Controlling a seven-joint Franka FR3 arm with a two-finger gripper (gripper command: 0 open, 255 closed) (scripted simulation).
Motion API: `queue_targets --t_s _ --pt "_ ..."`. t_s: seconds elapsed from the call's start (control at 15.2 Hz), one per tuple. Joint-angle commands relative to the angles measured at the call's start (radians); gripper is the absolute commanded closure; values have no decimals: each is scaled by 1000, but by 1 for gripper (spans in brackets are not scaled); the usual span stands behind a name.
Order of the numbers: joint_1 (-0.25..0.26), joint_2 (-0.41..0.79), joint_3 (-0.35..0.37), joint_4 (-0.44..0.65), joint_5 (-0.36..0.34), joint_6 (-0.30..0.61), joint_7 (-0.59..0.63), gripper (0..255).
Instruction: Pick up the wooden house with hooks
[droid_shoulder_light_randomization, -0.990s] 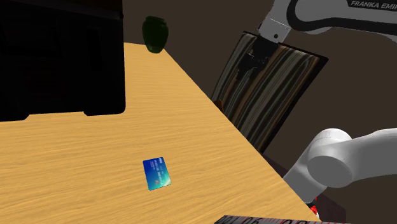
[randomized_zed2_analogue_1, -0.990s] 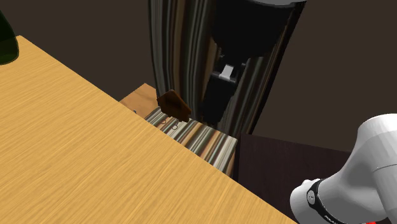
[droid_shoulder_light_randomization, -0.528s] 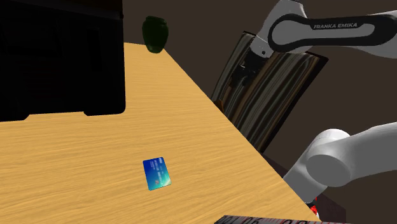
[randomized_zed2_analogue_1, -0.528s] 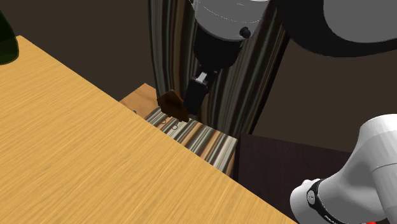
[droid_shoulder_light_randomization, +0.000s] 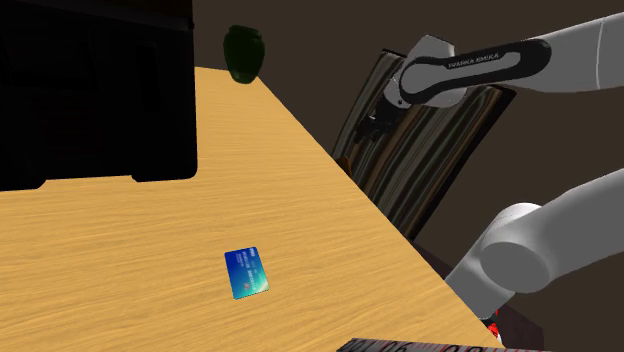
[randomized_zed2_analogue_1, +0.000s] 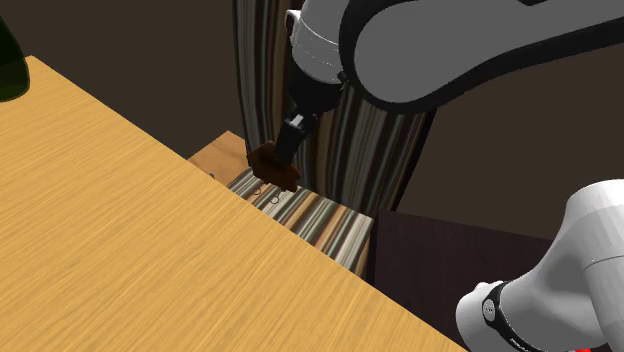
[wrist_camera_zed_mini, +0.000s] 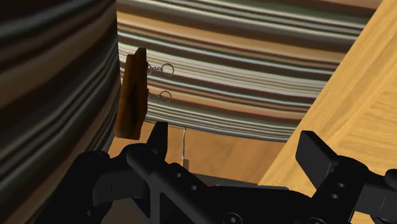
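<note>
Gripper (wrist_camera_zed_mini: 235, 137) open, empty; house (wrist_camera_zed_mini: 132, 95) sits edge-on just outside one finger (wrist_camera_zed_mini: 159, 135), so arm should sidestep to straddle it before closing.

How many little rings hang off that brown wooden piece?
2: one ring farther from the gripper, another ring nearer it, both beside the wooden house; more may be hidden.

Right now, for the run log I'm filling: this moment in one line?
phase: pre-grasp | gripper: open, beside wooden house | house: upright on striped chair, not held
</note>
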Motion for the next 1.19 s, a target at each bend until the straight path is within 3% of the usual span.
queue_targets --t_s 0.0,0.33,0.66,0.86,1.12 --pt "6 66 -31 3 20 81 -36 0" --pt "41 247 -125 62 139 235 -180 0" --pt "67 449 -189 168 388 333 -412 0" --pt "36 575 -178 257 568 357 -567 0" --pt "-55 733 -117 394 754 365 -729 0"
